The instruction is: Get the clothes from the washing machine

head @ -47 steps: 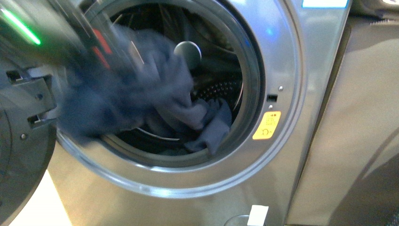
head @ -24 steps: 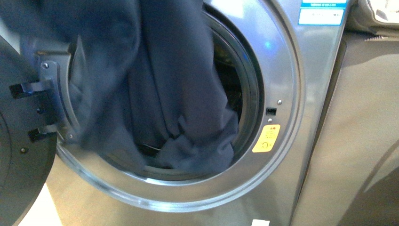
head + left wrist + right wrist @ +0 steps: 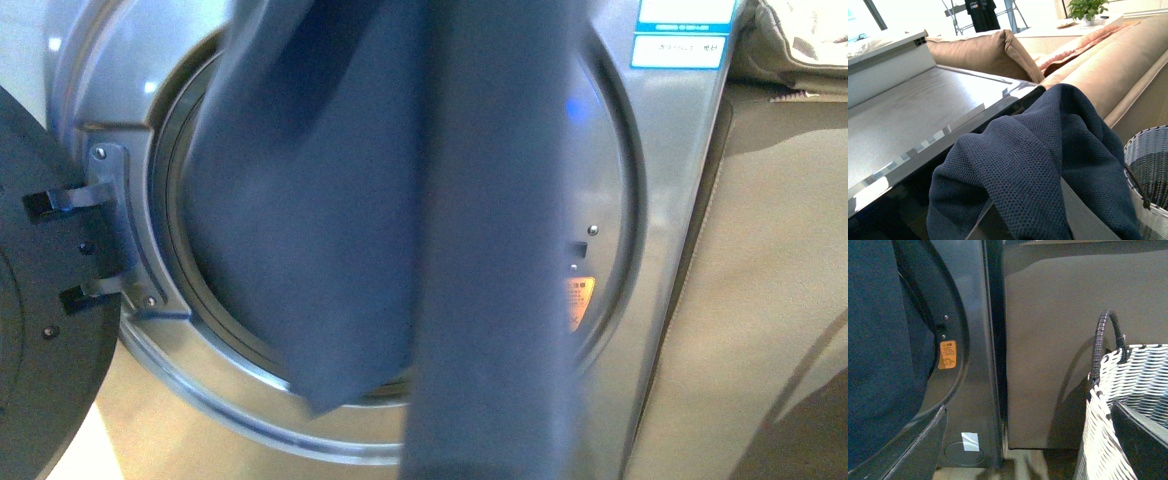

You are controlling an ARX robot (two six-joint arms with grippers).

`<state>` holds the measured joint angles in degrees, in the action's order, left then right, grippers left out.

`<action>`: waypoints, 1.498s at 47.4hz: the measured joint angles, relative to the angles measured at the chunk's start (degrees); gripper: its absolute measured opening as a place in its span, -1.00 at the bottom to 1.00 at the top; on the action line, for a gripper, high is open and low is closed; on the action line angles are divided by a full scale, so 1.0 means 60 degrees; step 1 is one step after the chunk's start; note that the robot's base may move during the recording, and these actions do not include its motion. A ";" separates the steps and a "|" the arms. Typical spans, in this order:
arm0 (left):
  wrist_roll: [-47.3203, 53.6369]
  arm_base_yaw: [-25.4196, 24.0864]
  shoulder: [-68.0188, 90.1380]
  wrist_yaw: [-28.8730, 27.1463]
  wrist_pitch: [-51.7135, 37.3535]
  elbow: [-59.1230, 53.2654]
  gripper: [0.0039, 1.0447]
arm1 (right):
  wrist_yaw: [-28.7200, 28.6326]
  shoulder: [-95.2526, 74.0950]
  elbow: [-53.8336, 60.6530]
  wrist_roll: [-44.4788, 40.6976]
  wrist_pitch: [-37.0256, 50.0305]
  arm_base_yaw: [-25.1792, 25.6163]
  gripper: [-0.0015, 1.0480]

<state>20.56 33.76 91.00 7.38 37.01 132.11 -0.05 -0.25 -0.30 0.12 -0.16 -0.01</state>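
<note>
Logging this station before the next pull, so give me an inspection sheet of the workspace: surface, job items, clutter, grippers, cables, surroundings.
Surface: top of the washing machine, grey and reflective.
Job's things: navy garment hangs in front of the porthole, hiding most of it; round door swung open.
Clutter: nothing seen.
Grippers: left holds the navy garment, right open and empty; fabric fills much of the left wrist view.
Cables: nothing seen.
Surroundings: woven basket by the beige sofa; potted plant further back.

Now the clothes [image 3: 400,200] hang before the washing machine [image 3: 665,200]
</note>
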 joint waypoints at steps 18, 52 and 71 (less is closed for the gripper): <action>-0.0044 0.0361 0.0936 -0.0062 0.0772 0.1308 -0.87 | -0.0004 0.0000 0.0000 0.0000 0.0000 0.0000 0.85; -0.0047 0.0404 0.1963 -0.0066 0.0980 0.2138 -0.87 | -0.0004 0.0000 0.0000 0.0000 0.0000 0.0000 0.85; -0.0055 0.0430 0.2029 -0.0066 0.0984 0.2218 -0.87 | -0.8932 -0.4393 -0.0907 0.4863 0.6477 0.3661 0.85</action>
<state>20.23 36.34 103.18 6.98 42.92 145.43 -53.65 -26.61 -5.74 29.30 38.70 21.96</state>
